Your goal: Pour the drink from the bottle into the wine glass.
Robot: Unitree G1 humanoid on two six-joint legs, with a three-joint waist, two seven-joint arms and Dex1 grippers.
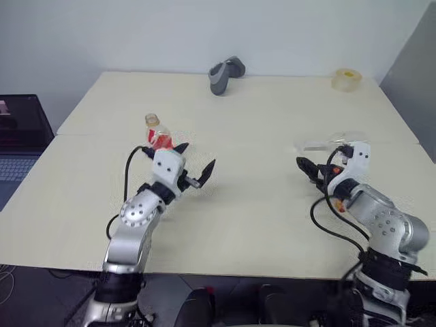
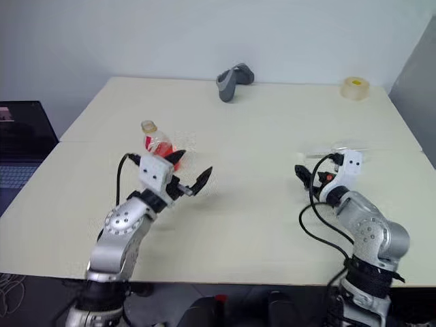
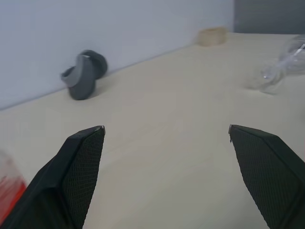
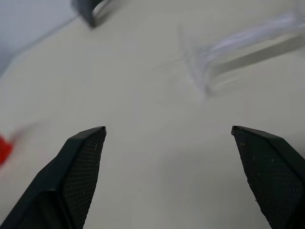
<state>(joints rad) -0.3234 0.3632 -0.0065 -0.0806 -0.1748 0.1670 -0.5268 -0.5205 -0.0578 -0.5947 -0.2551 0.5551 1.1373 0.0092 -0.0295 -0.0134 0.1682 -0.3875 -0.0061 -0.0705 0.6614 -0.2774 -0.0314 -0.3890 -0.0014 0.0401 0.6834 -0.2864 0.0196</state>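
The bottle (image 1: 157, 133) stands upright on the table's left half, with the red drink (image 1: 162, 142) in its lower part. My left gripper (image 1: 197, 157) is open just in front of and to the right of the bottle, its near finger close to it but not around it. The wine glass (image 1: 325, 144) lies on its side on the right half, seen also as a clear glass (image 4: 224, 47) with foot and stem. My right gripper (image 1: 310, 170) is open and empty just in front of the glass, not touching it.
A grey curved object (image 1: 224, 75) sits at the table's far edge, centre. A yellowish tape roll (image 1: 346, 79) is at the far right corner. A laptop (image 1: 20, 146) stands off the table's left side. A seam crosses the tabletop (image 1: 259, 218).
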